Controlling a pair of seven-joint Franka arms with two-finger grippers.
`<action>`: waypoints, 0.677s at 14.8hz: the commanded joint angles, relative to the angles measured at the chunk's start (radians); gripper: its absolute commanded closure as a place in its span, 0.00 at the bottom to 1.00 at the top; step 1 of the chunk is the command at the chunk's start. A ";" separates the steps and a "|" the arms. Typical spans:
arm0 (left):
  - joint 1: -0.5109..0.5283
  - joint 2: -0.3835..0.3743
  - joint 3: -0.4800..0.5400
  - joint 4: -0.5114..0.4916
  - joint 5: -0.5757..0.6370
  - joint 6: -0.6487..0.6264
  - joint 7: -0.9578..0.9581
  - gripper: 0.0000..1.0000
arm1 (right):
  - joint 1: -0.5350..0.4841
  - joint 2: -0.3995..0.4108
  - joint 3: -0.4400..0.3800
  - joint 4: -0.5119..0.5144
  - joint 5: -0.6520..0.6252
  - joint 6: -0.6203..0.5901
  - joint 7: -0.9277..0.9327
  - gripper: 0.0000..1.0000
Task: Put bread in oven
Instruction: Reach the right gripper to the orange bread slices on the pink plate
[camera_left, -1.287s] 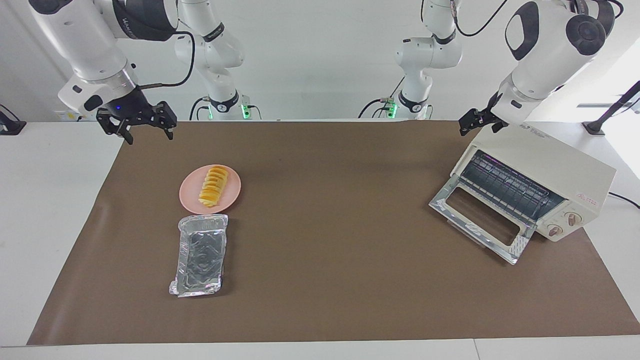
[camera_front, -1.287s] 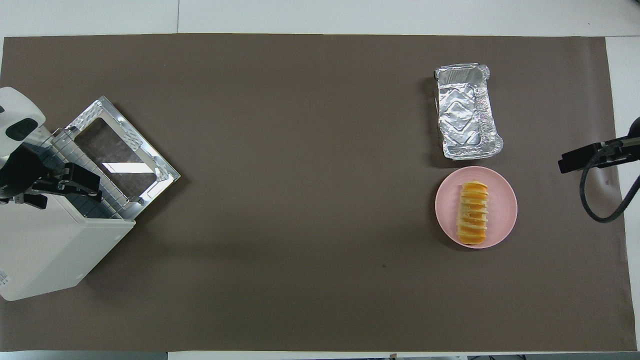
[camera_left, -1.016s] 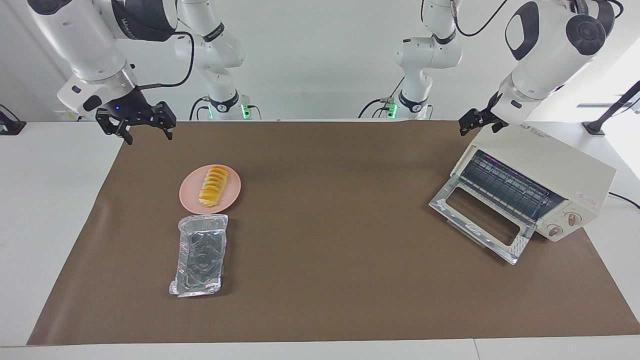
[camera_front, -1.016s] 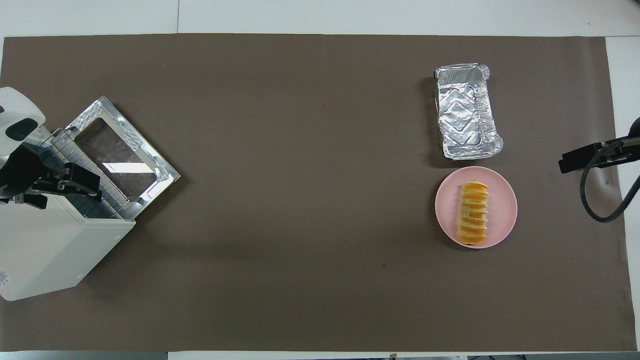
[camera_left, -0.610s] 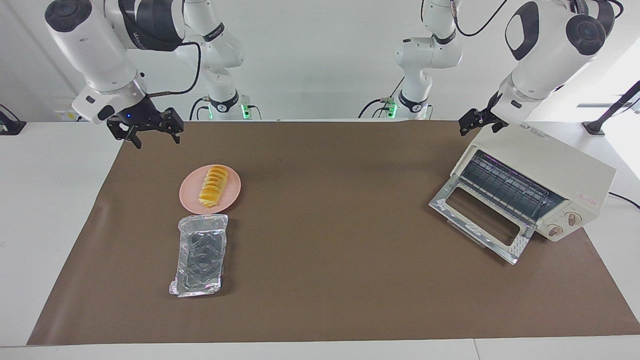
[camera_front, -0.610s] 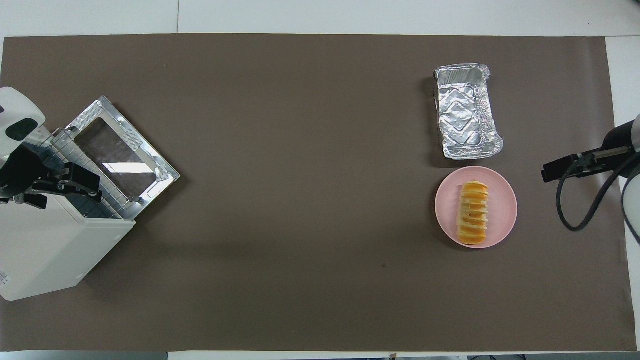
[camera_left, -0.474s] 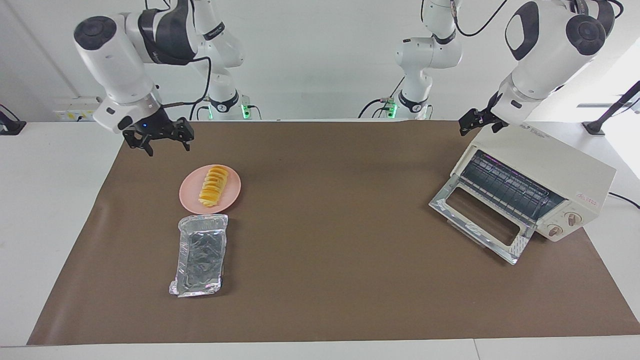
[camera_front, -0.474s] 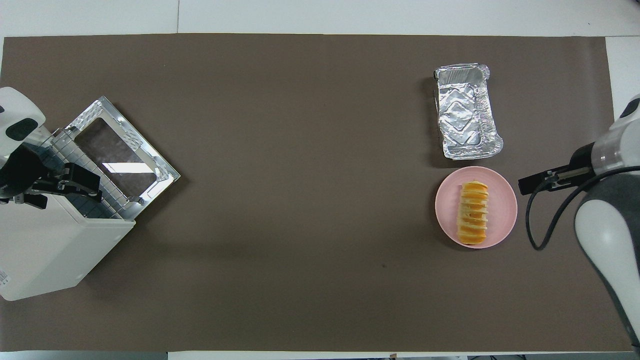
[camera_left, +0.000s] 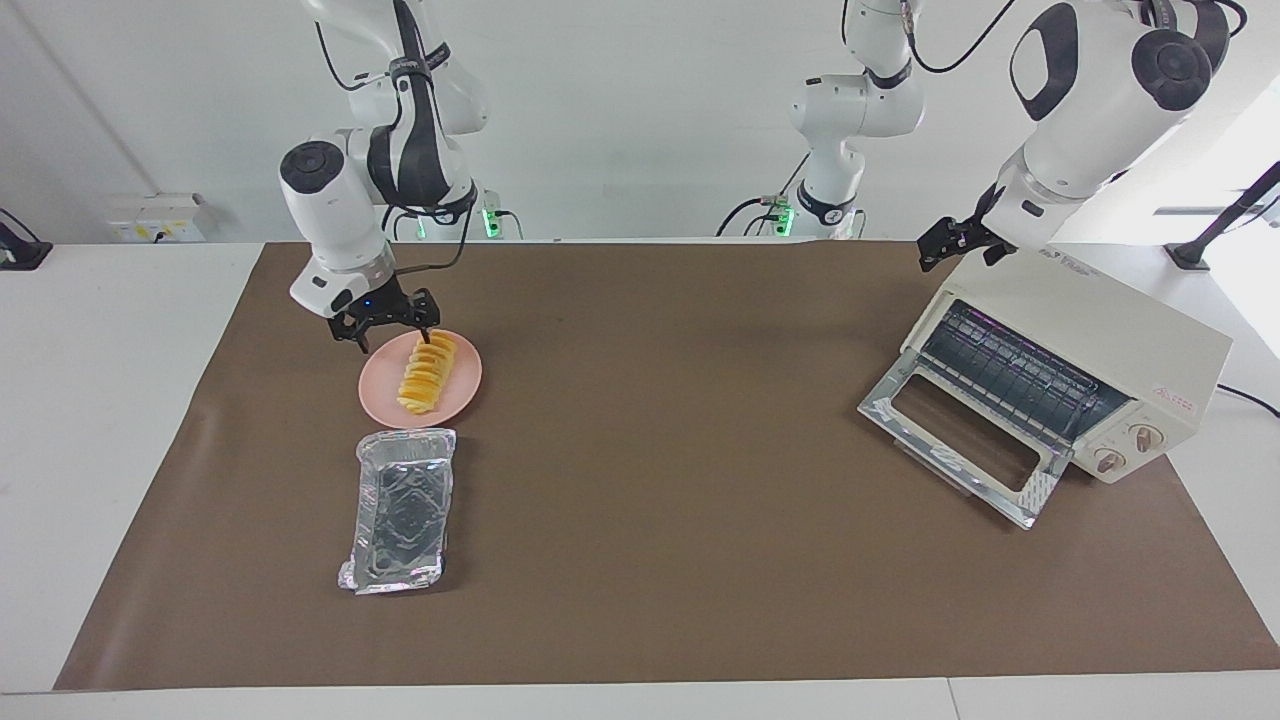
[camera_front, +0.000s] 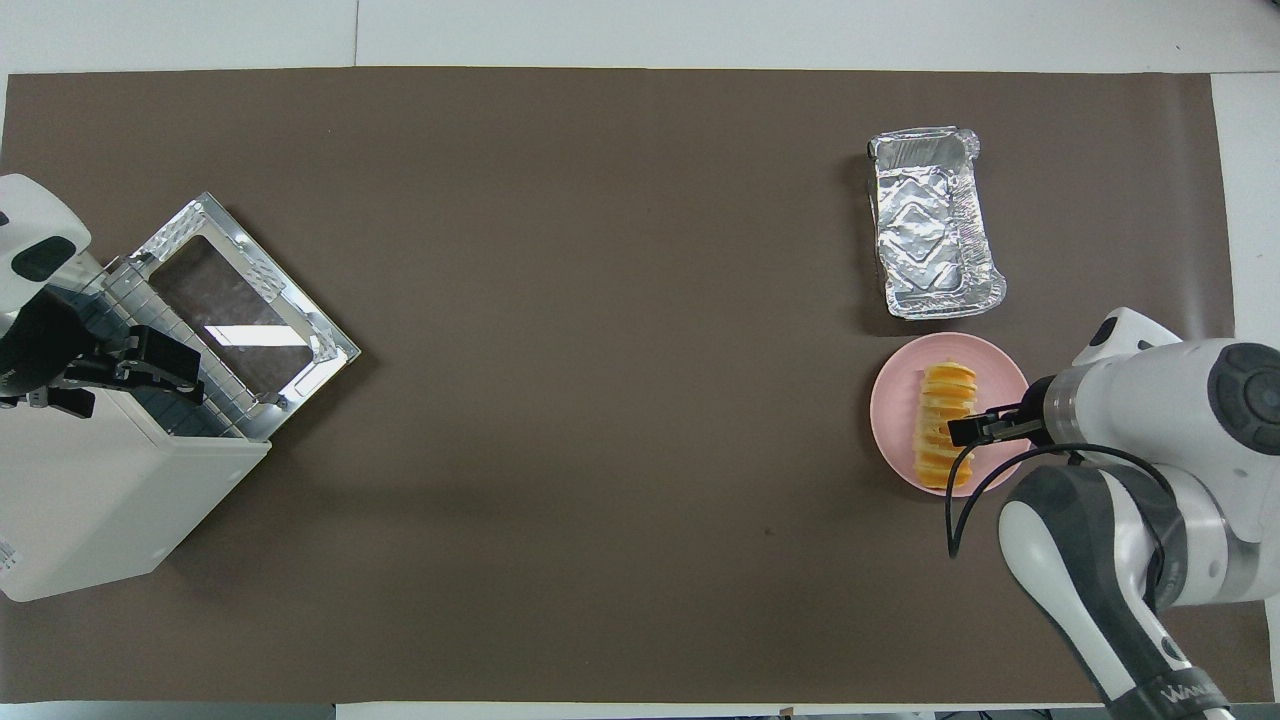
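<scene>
- The right gripper (camera_left: 395, 341), fingers spread, hangs low over the robot-side edge of the pink plate (camera_left: 462, 392) in the upper left of the facing view, its tips just above the end of the bread (camera_left: 427, 373) and pinching nothing.
- In the overhead view the right gripper (camera_front: 968, 430) shows at the lower right of the frame, covering part of the bread (camera_front: 944, 404) on the pink plate (camera_front: 893, 410).
- The bread, a ridged yellow-orange loaf, lies lengthwise on the pink plate, toward the right arm's end of the counter (camera_left: 660, 560).
- A crinkled foil tray (camera_left: 401, 510) sits just beside the plate, farther from the robots, at the lower left of the facing view; overhead it is the foil tray (camera_front: 934, 221) at the upper right.
- The left gripper (camera_left: 958, 243) waits at the upper right of the facing view, over the top corner of the cream-white toaster oven (camera_left: 1120, 330); its fingers are spread.
- Overhead, the left gripper (camera_front: 120, 372) shows at the left edge of the frame, above the toaster oven (camera_front: 90, 500).
- The oven stands at the left arm's end of the counter, well apart from the bread, its glass door (camera_left: 962, 445) dropped open and its wire rack (camera_left: 1015, 372) exposed, two round knobs (camera_left: 1126, 449) beside the opening.
- A brown mat (camera_left: 680, 330) covers the counter under all the items.
</scene>
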 joint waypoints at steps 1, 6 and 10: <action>0.007 -0.014 -0.005 -0.007 0.007 0.008 0.002 0.00 | -0.006 0.025 0.004 -0.080 0.018 0.130 0.009 0.00; 0.007 -0.014 -0.003 -0.008 0.007 0.010 0.002 0.00 | 0.047 0.062 0.004 -0.089 0.021 0.191 0.080 0.00; 0.007 -0.014 -0.003 -0.008 0.007 0.010 0.003 0.00 | 0.055 0.065 0.004 -0.091 0.021 0.202 0.086 0.00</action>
